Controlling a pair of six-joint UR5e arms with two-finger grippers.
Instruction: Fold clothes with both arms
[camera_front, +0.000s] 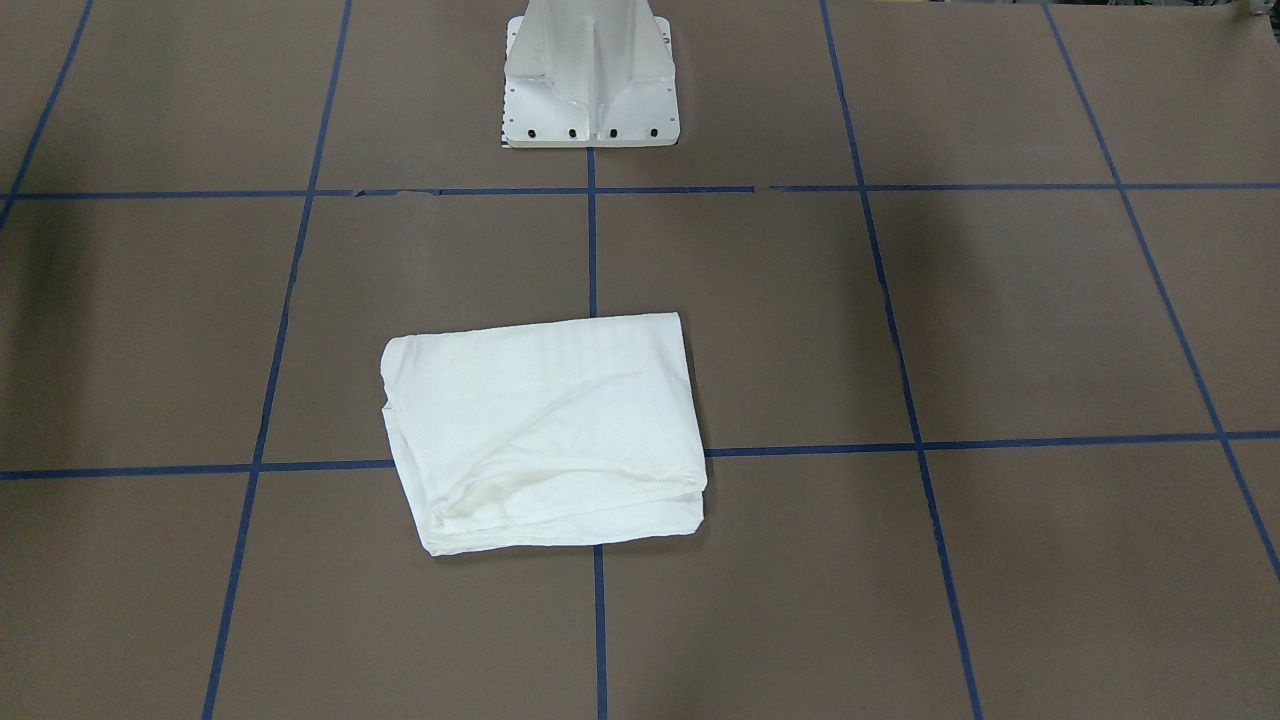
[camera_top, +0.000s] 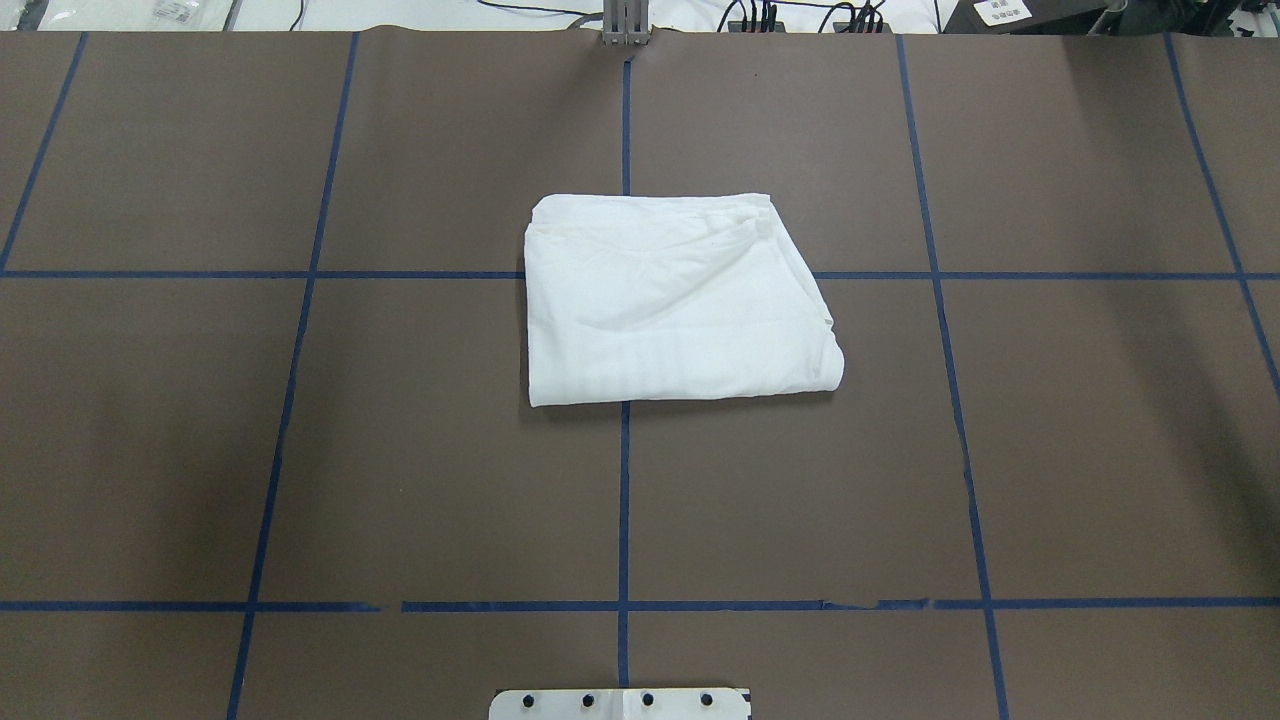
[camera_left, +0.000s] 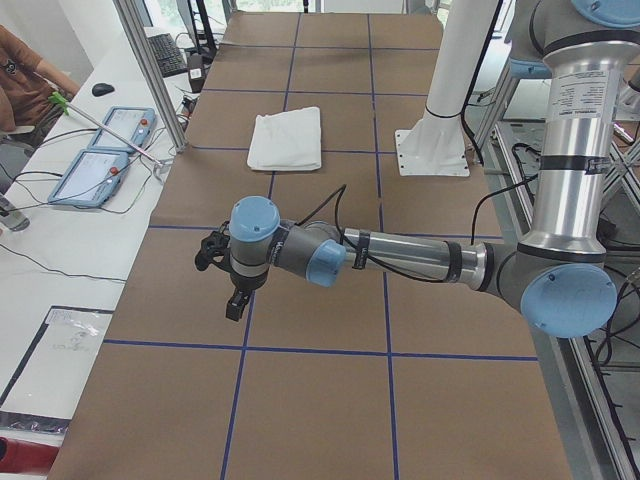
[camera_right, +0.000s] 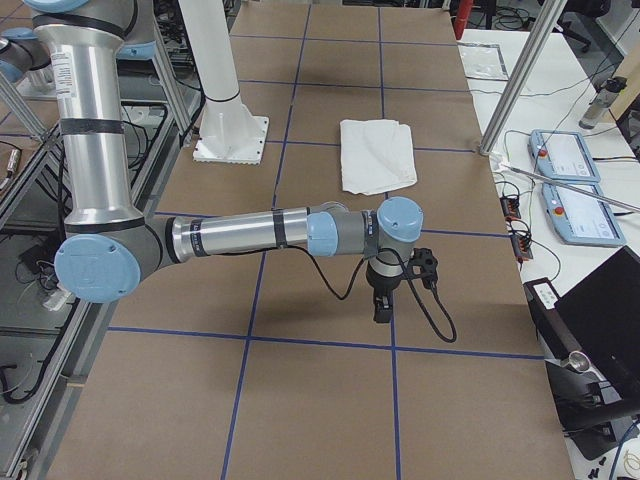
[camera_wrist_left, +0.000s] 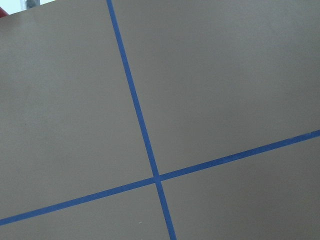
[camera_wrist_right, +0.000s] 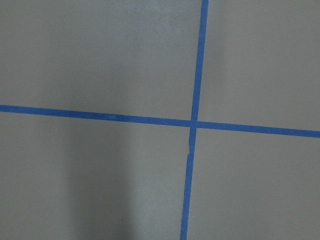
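Observation:
The clothes are one white shirt (camera_front: 545, 435), folded into a compact rectangle and lying flat near the middle of the brown table (camera_top: 670, 300). It also shows far off in both side views (camera_left: 285, 138) (camera_right: 375, 153). No print or collar is visible. My left gripper (camera_left: 232, 300) hangs over the table's left end, far from the shirt and pointing down. My right gripper (camera_right: 381, 303) hangs the same way over the right end. Whether either is open or shut I cannot tell. Both wrist views show brown surface with crossing blue tape, and the left one also a bit of the bench in its top left corner.
The white pedestal base (camera_front: 590, 80) stands at the robot's edge of the table. Blue tape lines (camera_top: 624, 500) grid the brown surface. Beside the table, a bench holds teach pendants (camera_left: 105, 150) (camera_right: 570, 185) and cables. A person's arm (camera_left: 20, 80) shows at that bench.

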